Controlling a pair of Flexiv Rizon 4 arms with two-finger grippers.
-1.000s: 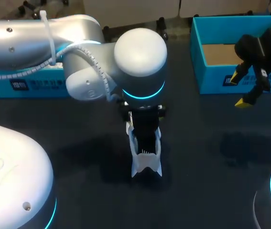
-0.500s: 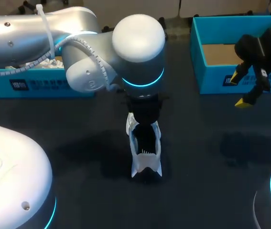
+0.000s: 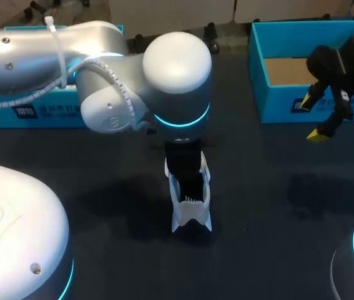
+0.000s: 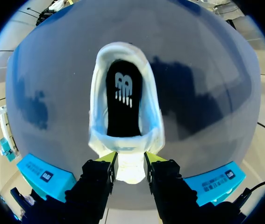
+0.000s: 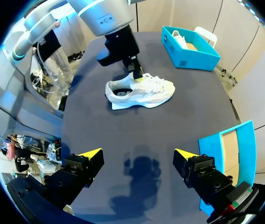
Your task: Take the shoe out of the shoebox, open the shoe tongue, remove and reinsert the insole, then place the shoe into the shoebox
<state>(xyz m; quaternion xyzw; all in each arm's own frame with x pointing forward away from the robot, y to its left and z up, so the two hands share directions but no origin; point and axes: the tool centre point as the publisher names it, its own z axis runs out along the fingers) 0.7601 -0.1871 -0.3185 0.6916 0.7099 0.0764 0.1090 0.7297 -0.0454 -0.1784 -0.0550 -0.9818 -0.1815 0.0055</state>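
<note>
A white shoe (image 3: 190, 206) stands on the dark table's middle, its heel toward me and its black insole (image 4: 123, 102) showing in the opening. My left gripper (image 4: 130, 162) reaches down over the shoe and its yellow tips are closing on the white tongue (image 4: 130, 168) from both sides. In the head view the left arm's wrist hides that gripper (image 3: 185, 167) and the front of the shoe. My right gripper (image 3: 311, 119) hangs open and empty at the right, in front of a blue shoebox (image 3: 276, 103). From the right wrist view the shoe (image 5: 146, 91) lies well ahead of my right gripper (image 5: 136, 154).
The open blue shoebox at the back right shows a bare cardboard floor (image 3: 286, 70). A second blue box (image 3: 39, 112) stands at the back left behind my left arm, with another white shoe (image 5: 181, 38) inside.
My left gripper is closing from wide open onto the shoe tongue, and the left wrist shifted slightly back and left. The right arm has kept still.
</note>
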